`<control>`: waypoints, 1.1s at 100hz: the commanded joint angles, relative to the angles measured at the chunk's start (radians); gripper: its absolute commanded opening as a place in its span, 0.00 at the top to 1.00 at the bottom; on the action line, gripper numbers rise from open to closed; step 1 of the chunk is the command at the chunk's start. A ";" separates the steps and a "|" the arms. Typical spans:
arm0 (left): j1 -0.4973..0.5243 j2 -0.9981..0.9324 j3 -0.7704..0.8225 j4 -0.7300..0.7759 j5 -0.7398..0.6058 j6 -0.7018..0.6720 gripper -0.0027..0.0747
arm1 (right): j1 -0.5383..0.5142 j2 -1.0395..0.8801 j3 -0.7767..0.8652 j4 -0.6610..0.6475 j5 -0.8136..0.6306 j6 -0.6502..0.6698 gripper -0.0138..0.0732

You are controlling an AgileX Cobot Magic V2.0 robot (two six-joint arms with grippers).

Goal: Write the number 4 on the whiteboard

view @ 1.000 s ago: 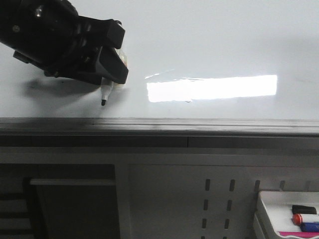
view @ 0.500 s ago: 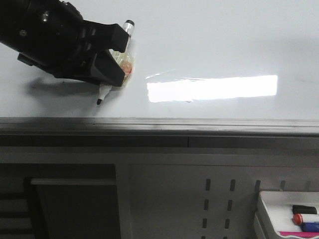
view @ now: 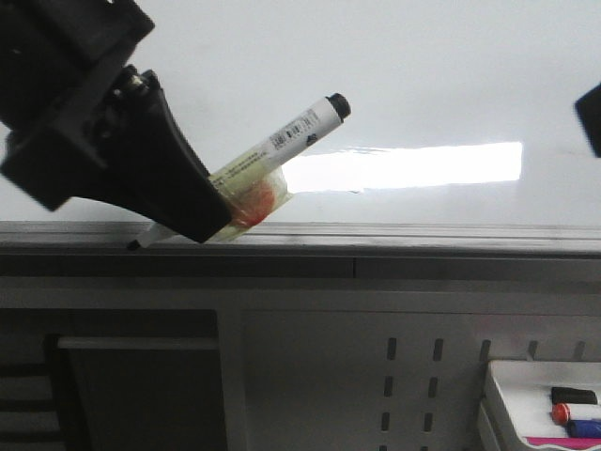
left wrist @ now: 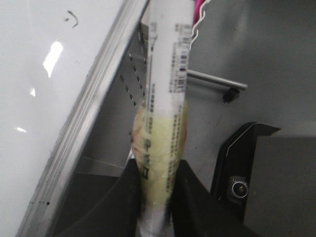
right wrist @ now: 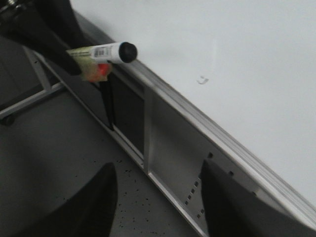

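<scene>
The whiteboard [view: 423,66] is glossy white with a bright glare bar and a grey edge strip [view: 423,235]. No number 4 shows on it; only a small hooked black mark [left wrist: 73,19], which also shows in the right wrist view [right wrist: 202,79]. My left gripper [view: 202,221] is shut on a white marker [view: 282,141] wrapped in yellowish tape. The marker slants, with its black tip [view: 133,246] low at the edge strip and its capped end up to the right. In the left wrist view the fingers [left wrist: 128,197] clamp the marker [left wrist: 165,98]. My right gripper [right wrist: 158,207] is open and empty; a corner of it shows at the front view's right edge [view: 592,117].
A grey perforated panel [view: 413,376] lies below the board's edge. A white tray [view: 498,413] with several markers sits at the lower right. A dark opening with a bar [view: 136,344] is at the lower left. The speckled floor [right wrist: 59,143] shows under the right gripper.
My left gripper has swung off the board toward the camera and downward. The marker has tilted, its tip dropping from the board surface to the edge strip. The right gripper's corner has entered at the right.
</scene>
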 commanded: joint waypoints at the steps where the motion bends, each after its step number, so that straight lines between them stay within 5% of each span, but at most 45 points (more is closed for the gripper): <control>1: -0.033 -0.067 -0.033 0.055 -0.015 0.008 0.99 | 0.056 0.052 -0.064 -0.020 -0.108 -0.042 0.45; 26: -0.146 -0.105 -0.033 0.086 -0.017 0.165 0.99 | 0.112 0.171 -0.142 -0.037 -0.163 -0.042 0.45; 61: -0.194 -0.105 -0.033 0.082 -0.121 0.167 0.99 | 0.244 0.189 -0.165 -0.039 -0.171 -0.044 0.45; 110: -0.239 -0.105 -0.033 0.075 -0.147 0.206 0.99 | 0.249 0.231 -0.165 -0.056 -0.185 -0.044 0.45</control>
